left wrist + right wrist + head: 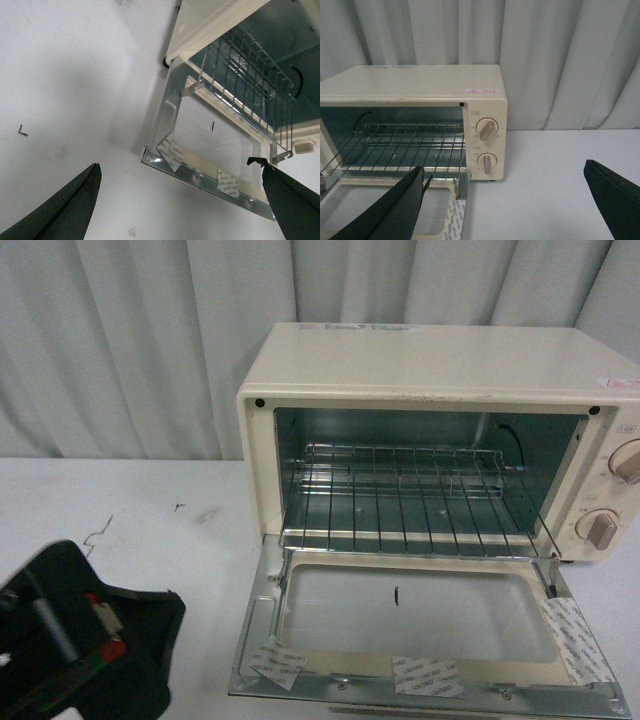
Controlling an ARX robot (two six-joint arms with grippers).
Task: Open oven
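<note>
You will find the oven (pixel 430 370) toward the back right of the white bench (pixel 120 510), close to the pleated grey curtain (pixel 120 340). It is a boxy, smooth cream shell. The front view cuts off its right side, so only part of the two round knobs (pixel 628 460) shows there; the right wrist view shows both whole. The door (pixel 420 615) lies open, folded down nearly flat toward you. It has a bare metal frame around a cloudy glass pane, with a small dark mark on the glass. White tape strips (pixel 428 675) sit along the frame's near edge, and their print is too small to read. Inside the grey metal cavity is a thin wire rack (pixel 400 490).

The left gripper (pixel 175 165) is spread wide and holds nothing, its dark tapered fingers (pixel 65 210) cut off by the frame. The right gripper (pixel 504 167) is likewise released and empty. In the front view the left arm (pixel 80 640) is a black block at the bench's near left corner, only partly in frame.
</note>
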